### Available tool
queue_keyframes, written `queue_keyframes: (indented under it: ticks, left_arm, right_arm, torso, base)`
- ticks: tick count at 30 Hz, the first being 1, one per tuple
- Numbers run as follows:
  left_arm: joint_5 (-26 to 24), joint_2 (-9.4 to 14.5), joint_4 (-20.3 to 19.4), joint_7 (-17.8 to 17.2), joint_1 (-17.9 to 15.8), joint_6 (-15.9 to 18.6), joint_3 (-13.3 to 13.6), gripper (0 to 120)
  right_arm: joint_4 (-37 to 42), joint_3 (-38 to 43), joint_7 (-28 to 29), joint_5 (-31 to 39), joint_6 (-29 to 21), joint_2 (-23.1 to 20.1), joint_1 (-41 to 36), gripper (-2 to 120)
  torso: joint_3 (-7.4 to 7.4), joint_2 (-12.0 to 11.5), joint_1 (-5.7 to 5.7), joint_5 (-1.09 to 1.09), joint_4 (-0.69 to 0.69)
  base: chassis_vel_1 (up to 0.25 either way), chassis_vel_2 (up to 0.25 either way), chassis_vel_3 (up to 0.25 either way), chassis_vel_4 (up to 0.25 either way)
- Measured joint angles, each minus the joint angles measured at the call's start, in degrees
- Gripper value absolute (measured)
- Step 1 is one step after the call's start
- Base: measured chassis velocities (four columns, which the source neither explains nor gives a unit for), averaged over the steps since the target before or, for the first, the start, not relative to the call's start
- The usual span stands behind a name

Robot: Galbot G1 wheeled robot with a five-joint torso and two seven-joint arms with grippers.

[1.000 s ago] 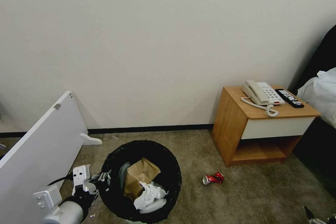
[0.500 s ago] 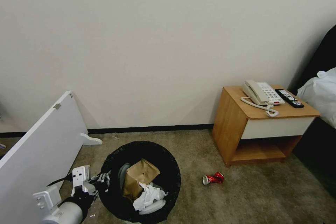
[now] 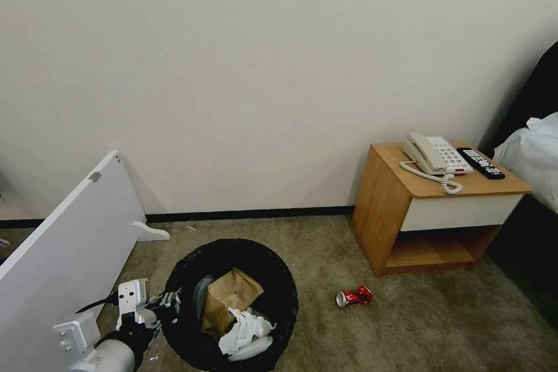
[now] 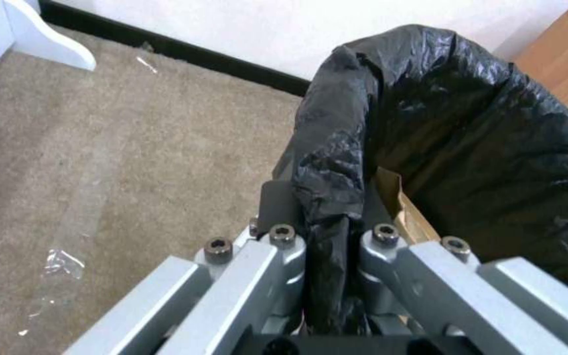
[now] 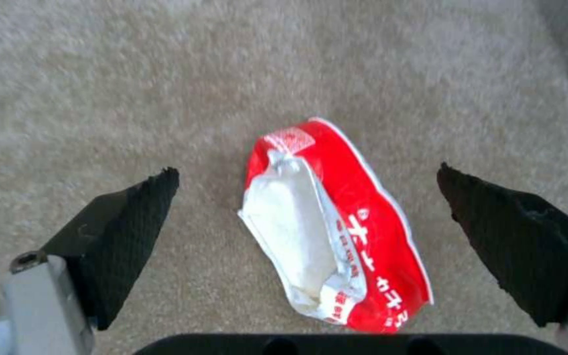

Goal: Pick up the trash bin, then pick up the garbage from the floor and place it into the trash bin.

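The left gripper's (image 4: 327, 241) fingers (image 4: 283, 246) are pinched on the rim of the trash bin (image 3: 229, 302), with the folded black plastic bag (image 4: 468, 128) squeezed between them; in the head view this gripper (image 3: 168, 302) sits at the bin's left edge, low in the scene beside a leaning white panel (image 3: 64, 250). Inside the bin lie a brown paper bag (image 3: 231, 299), crumpled white tissue (image 3: 243, 328) and a pale slipper (image 3: 251, 349). The right gripper (image 5: 307, 231) hangs above the carpeted floor (image 5: 165, 74) with its black fingers (image 5: 120, 231) spread wide, one on each side of a red-and-white snack packet (image 5: 337, 231) that lies flat on the carpet, apart from both fingers. A crushed red can (image 3: 353, 297) rests on the floor to the right of the bin, near the front corner of a wooden nightstand (image 3: 430, 215). On the nightstand's top sit a beige corded telephone (image 3: 436, 157) and, just beside it, a black remote control (image 3: 480, 163). A scrap of clear plastic (image 4: 60, 264) lies on the carpet close to the left gripper.
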Motion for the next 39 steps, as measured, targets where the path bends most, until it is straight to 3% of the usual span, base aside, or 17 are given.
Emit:
queue_keyframes:
  ticks: [25,28,31,33,39]
  left_arm:
    - [-0.1,0.37,0.0,-0.19,0.78,0.13,-1.4,4]
    - [-0.11,0.36,0.0,-0.21,0.64,0.14,-1.39,4]
    - [-0.13,0.39,0.0,-0.22,0.62,0.14,-1.38,4]
    - [-0.16,0.46,0.0,-0.24,0.51,0.14,-1.33,4]
    - [-0.27,0.56,0.0,-0.25,0.49,0.15,-1.3,4]
  right_arm:
    - [-22.0,-11.18,-2.21,-4.53,-0.62,2.18,20.34,99]
    - [-24.02,-11.29,-1.6,-5.35,-1.0,2.26,21.97,82]
    - [-24.32,-11.14,-1.36,-5.55,-1.15,2.24,22.11,79]
    - [-24.83,-10.61,-0.69,-5.95,-1.65,2.12,22.1,65]
    - [-24.6,-10.09,-0.55,-6.43,-2.11,2.08,21.5,47]
  torso:
    - [0.0,0.0,0.0,0.0,0.01]
    - [0.0,0.0,0.0,-0.01,0.01]
    - [0.0,0.0,0.0,-0.02,0.03]
    - [0.0,0.0,0.0,-0.02,0.02]
    - [0.0,0.0,0.0,0.0,0.0]
  base:
    - [0.0,0.0,0.0,0.0]
    - [0.0,0.0,0.0,0.0]
    - [0.0,0.0,0.0,0.0]
    - [0.0,0.0,0.0,0.0]
    - [0.0,0.0,0.0,0.0]
